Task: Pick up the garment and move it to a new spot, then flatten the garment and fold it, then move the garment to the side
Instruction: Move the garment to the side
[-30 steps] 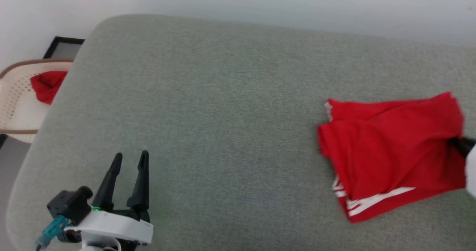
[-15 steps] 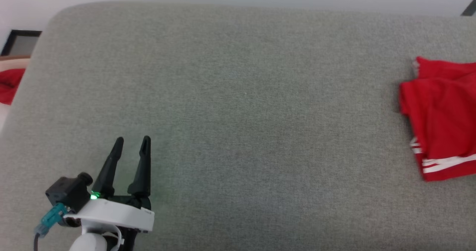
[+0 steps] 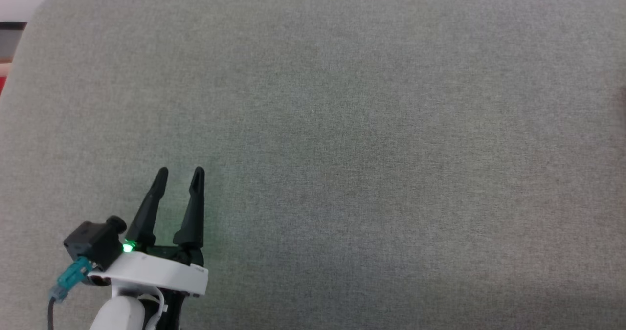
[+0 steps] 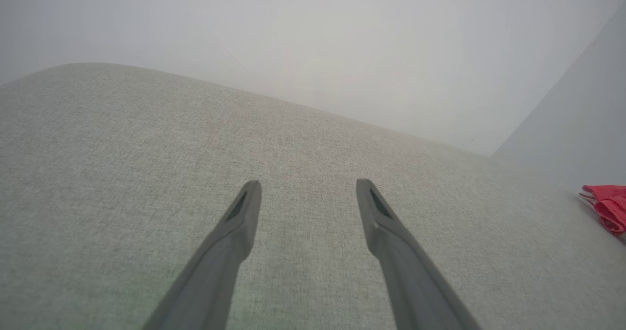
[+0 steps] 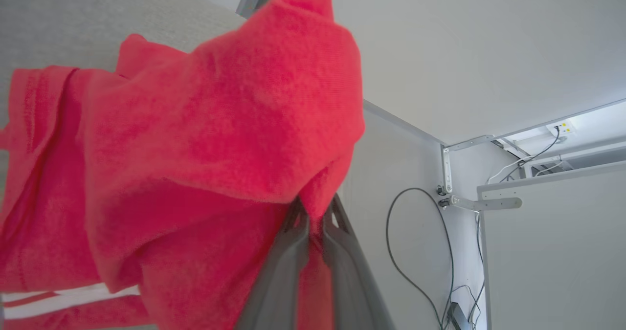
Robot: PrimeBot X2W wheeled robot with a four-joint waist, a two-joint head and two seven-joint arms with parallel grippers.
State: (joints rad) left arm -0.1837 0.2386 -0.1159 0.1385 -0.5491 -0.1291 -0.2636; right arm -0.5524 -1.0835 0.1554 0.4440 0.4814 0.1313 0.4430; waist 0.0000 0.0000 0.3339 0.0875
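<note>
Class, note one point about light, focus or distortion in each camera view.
Head view: even light, a green lamp glow at the dark two-fingered left gripper tinting the grey woven cushion; left wrist view: wide-angle lens seems to bow the cushion's far edge; right wrist view: the bright red T-shirt, close to the lens, looks soft.

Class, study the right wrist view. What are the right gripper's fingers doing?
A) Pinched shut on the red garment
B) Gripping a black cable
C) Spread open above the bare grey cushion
A: the right gripper has its fingers closed together on a fold of the garment.
</note>
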